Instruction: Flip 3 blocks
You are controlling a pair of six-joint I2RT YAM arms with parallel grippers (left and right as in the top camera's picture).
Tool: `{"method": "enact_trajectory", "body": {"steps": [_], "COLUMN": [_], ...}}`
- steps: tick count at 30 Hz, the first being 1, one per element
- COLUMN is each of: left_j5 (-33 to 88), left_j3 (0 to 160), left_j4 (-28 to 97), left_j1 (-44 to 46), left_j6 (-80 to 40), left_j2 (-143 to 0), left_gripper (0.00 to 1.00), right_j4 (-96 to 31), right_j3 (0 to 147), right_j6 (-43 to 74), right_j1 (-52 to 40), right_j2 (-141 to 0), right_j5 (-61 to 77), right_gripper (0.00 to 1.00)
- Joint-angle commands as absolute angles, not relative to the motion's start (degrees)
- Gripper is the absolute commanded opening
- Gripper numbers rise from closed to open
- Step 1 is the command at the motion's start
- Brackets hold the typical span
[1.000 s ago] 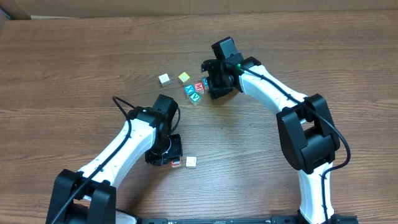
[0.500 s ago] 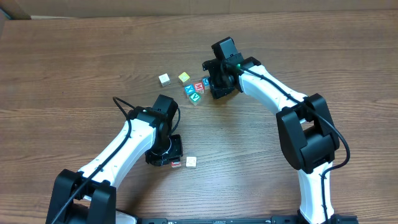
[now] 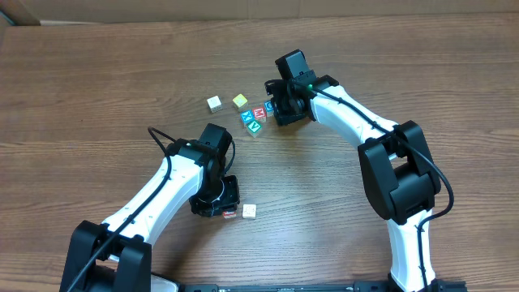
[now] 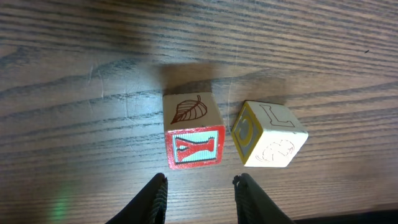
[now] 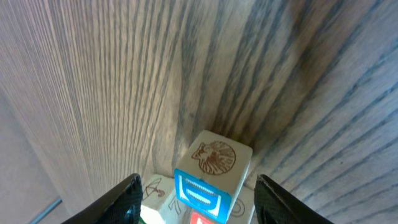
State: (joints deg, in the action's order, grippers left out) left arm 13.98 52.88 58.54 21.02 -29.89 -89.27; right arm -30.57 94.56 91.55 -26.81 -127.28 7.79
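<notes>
Blocks: smooth painted wooden cubes

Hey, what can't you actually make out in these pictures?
Overhead: the blue block sits mostly behind the right hand; some block letters are too small to read.
Right wrist: the bottom edge cuts off the blocks beside the blue one.
Left wrist: the bottom edge cuts off the left hand above its fingertips.

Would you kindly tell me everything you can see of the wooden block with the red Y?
The Y block is a pale wooden cube resting flat on the table. Its near side shows a red-framed Y on pale blue; its top bears a brown leaf outline. A whitish block sits close beside it; the left fingers stand apart just short of it, not touching.
</notes>
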Motion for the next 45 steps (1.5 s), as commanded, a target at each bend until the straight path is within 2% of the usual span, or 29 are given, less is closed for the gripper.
{"method": "enact_trajectory", "body": {"steps": [1, 11, 17, 18, 21, 24, 28, 35, 45], "left_j5": [14.68, 14.68, 14.68, 14.68, 14.66, 14.66, 14.66, 14.66, 14.37], "left_j3": [54.02, 54.02, 54.02, 54.02, 54.02, 54.04, 54.02, 54.02, 54.04], "left_j4": [58.59, 58.46, 58.48, 58.48, 58.41, 58.41, 58.39, 57.54, 56.18], "left_j1": [21.34, 21.34, 21.34, 21.34, 21.34, 21.34, 21.34, 21.34, 21.34], "left_j6": [-29.78, -29.78, -29.56, -29.56, -29.56, -29.56, -29.56, -29.61, -28.47], "left_j2": [-89.01, -89.01, -89.01, -89.01, -89.01, -89.01, -89.01, -89.01, -89.01], "left_gripper": [0.3, 0.31, 0.31, 0.31, 0.32, 0.32, 0.32, 0.32, 0.29], "right_j4": [-30.26, -28.29, -26.22, -26.22, -26.17, -26.17, -25.56, -27.68, -51.05], "right_j3": [95.96, 95.96, 95.96, 95.96, 95.98, 95.98, 96.49, 99.61, 111.81], "right_j6": [91.74, 91.72, 91.74, 91.72, 91.7, 91.02, 86.72, 75.07, 53.56], "right_j1": [-26.94, -27.66, -28.08, -28.08, -28.05, -27.73, -26.68, -24.32, -19.03], "right_j2": [-128.09, -130.19, -132.03, -132.03, -132.03, -132.03, -132.0, -130.8, -123.96], "right_j5": [5.56, 6.83, 8.86, 8.86, 9.15, 9.91, 11.9, 13.54, 11.16], "right_gripper": [0.59, 0.58, 0.44, 0.37, 0.24, 0.23, 0.21, 0.13, 0.04]}}
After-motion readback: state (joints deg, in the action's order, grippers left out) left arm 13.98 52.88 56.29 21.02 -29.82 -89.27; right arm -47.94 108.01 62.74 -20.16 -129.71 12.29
